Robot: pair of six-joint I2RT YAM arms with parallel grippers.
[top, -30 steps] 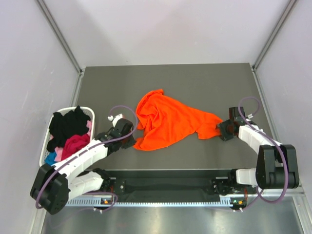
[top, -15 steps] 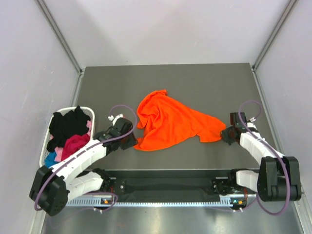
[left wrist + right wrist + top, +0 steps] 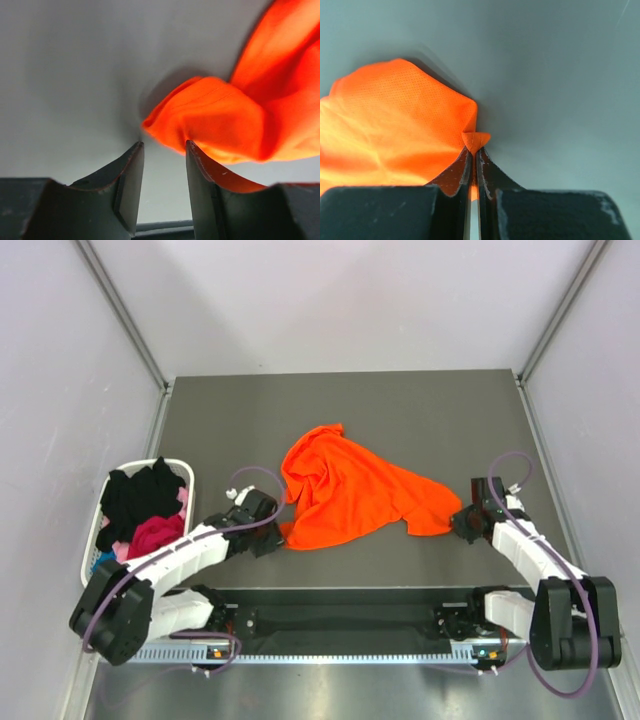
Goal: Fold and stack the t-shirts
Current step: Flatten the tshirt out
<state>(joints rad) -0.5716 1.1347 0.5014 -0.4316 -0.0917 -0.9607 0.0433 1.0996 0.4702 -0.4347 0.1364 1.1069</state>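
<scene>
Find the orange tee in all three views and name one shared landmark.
Top external: tee mid-table, crumpled.
Left wrist: tee at right, just ahead of open jaws.
Right wrist: tee at left, corner pinched in shut jaws.
Landmark: grey table under it in every view.

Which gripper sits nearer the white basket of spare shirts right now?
Left. The left gripper lies between the white plastic basket and the crumpled orange t-shirt, at the shirt's corner; the right gripper pinches the shirt's opposite tip, farther away.

I see orange tee (image 3: 350, 490) crumpled, unfolded, mid-table, one corner drawn out toward 3 o'clock. Black tee (image 3: 140, 495), magenta tee (image 3: 155, 533), blue tee (image 3: 102, 562) heaped in basket (image 3: 190, 468), 9 o'clock.
</scene>
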